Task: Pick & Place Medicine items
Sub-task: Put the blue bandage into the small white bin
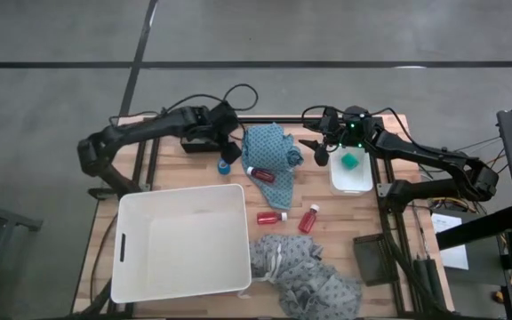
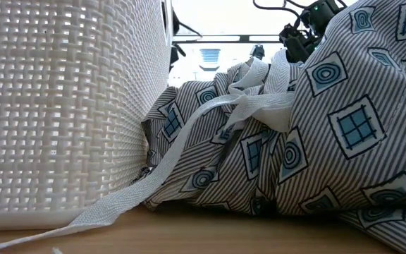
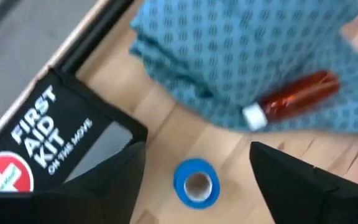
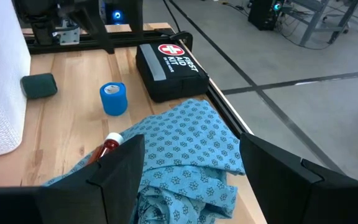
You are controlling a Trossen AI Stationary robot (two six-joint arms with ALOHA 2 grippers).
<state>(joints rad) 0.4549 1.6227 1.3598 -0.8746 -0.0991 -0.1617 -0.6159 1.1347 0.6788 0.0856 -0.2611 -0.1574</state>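
Nearest the lens in the low view: grey striped patterned cloth [image 2: 316, 141] with a white strap, heaped against the woven wall of the white basket [image 2: 62, 106]. Left gripper [image 1: 229, 149] hangs over the blue tape roll [image 3: 196, 182], fingers spread wide with the roll on the wood between and below the two tips, nothing clasped. Just beside this gripper, on its outer side, lies the black first aid kit pouch [image 3: 42, 149]; just ahead of it the blue patterned cloth [image 1: 269, 153] with one red bottle [image 3: 294, 96] resting on the fabric, white cap toward the tape roll. Right gripper [image 1: 318, 147] sits at the far edge of the table, beside the white tray [image 1: 349, 174], fingers apart and empty, pointing toward the blue cloth. Teal-green roll [image 1: 349, 161] rests on the tray, just behind that gripper. The right wrist view looks over the blue cloth to the tape roll, the pouch and a dark green pad [image 4: 39, 86] near the basket wall. Two more red bottles lie on bare wood well away from both grippers, between blue cloth and grey cloth: one [image 1: 271, 217] close to the basket corner, the other [image 1: 308, 218] tilted just beside it. White basket interior holds nothing visible. A dark flat tray [image 1: 373, 258] lies at the table's right side, near the grey cloth.
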